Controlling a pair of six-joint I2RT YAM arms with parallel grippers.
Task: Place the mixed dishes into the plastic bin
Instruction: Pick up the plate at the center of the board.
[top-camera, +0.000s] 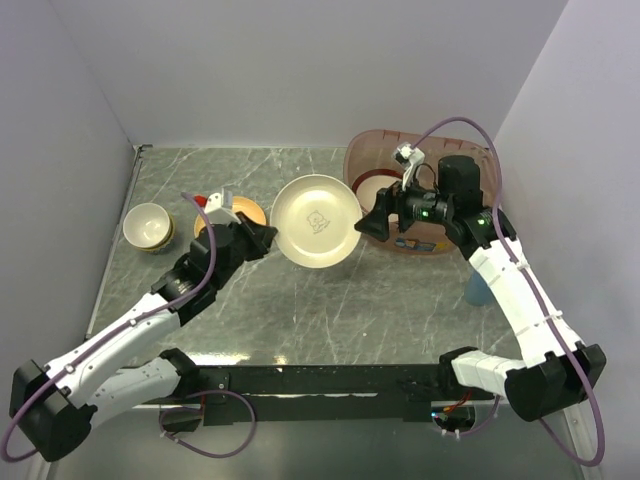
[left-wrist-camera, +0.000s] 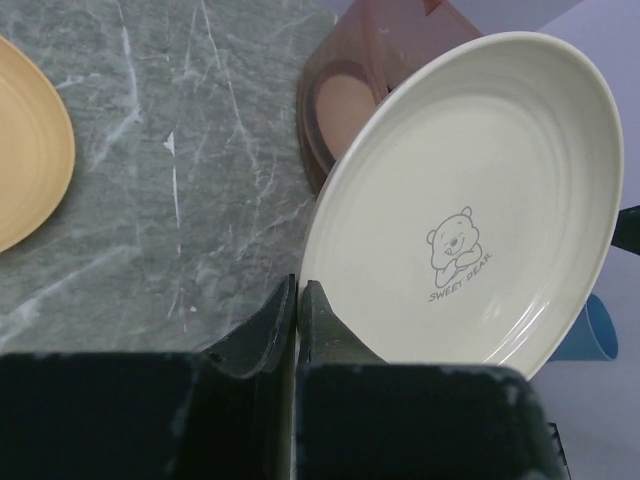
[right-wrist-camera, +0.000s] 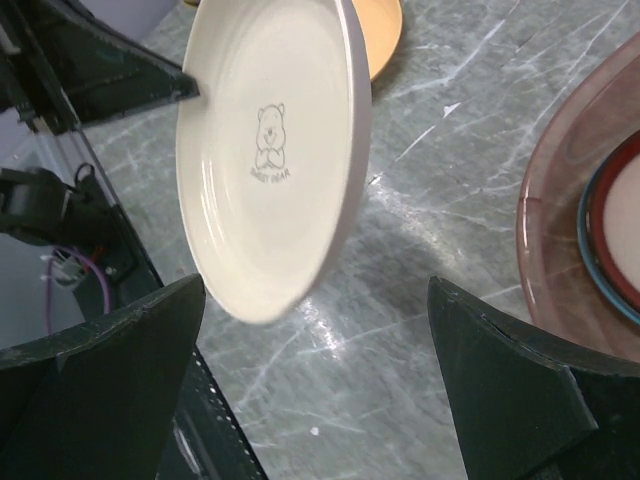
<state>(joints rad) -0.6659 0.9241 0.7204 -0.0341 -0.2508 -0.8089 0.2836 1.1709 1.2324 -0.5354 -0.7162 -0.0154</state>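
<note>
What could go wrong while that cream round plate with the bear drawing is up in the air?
The left gripper pinches the cream plate with the bear drawing only at its rim, so it might slip and fall on the grey table. The open right gripper sits close; a clumsy handover could knock the plate against the pinkish translucent plastic bin.

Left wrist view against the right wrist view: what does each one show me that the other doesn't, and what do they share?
Only the left wrist: the blue cup, peeking out behind the cream plate. Only the right wrist: a red, blue-rimmed dish lying in the bin, its colours plain. Both: that bear-print cream plate, the left gripper shut on its rim, part of the right gripper, the orange plate, the bin and the grey table.
</note>
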